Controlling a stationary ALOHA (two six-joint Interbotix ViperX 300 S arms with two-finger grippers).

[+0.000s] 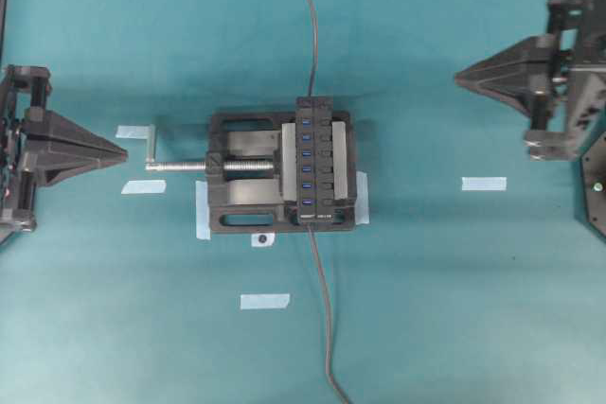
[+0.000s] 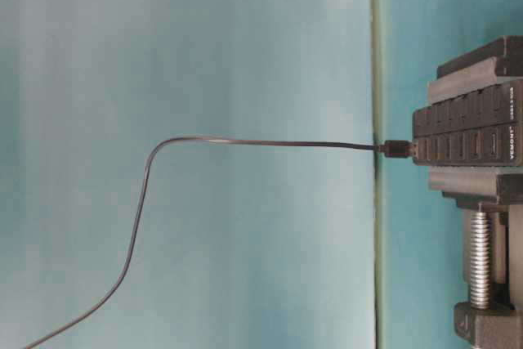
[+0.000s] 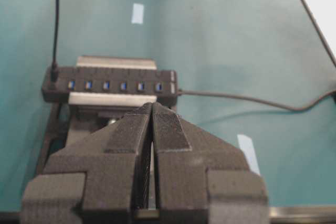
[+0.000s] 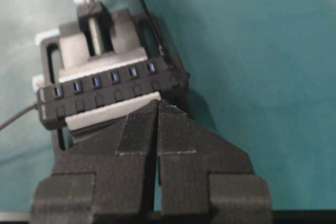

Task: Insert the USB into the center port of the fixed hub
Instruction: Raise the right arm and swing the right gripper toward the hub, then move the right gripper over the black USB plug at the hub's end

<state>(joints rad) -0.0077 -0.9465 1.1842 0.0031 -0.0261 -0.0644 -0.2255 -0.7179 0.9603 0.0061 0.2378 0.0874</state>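
1. Currently seated, by the look of it, in the wrong slot: USB (image 3: 53, 72) plugged into the end port at the 12 o'clock end of the fixed hub (image 1: 325, 163) in the overhead view, with its cable running off toward 12 o'clock.
2. Center port (image 3: 106, 85): blue, unoccupied. Same for the five other visible blue slots.
3. Progress, as judged: insertion at centre not yet done. Remaining steps: grasp plug, withdraw, shift three slots toward 6 o'clock, reseat.
4. Hub clamped between the jaws of the vise (image 1: 237, 210), ports facing up. Second cable (image 1: 324, 309) leaving the hub's 6 o'clock end.
5. Left gripper (image 1: 121, 151): at 9 o'clock of the vise, well apart, fingers pressed together, nothing held.
6. Right gripper (image 1: 461, 75): at 2 o'clock of the vise, well apart, fingers likewise together, nothing held.
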